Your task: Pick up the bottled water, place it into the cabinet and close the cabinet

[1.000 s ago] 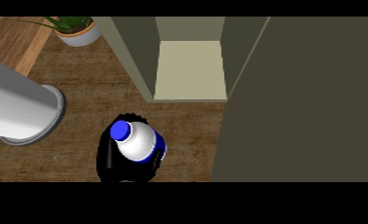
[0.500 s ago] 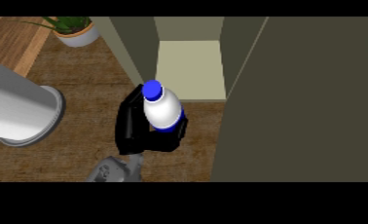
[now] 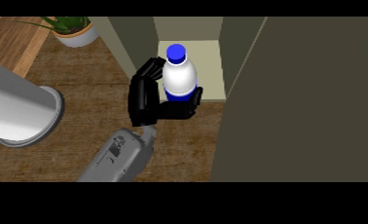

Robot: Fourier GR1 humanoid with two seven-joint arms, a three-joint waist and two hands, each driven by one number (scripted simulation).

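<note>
While the left hand [image 3: 152, 102] grasps the bottled water [image 3: 179, 75] at the open cabinet [image 3: 188, 67] mouth, above the tabletop [image 3: 86, 79], risk lies leftward; the fingers could clip the cabinet's near-left wall and tip the bottle.

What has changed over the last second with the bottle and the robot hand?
The robot hand, the left one, has carried the bottle up the view from the counter's near part to the open cabinet, its forearm coming into sight. It kept hold of the bottle throughout. The plant, the grey cylinder and the cabinet door stayed put.
</note>
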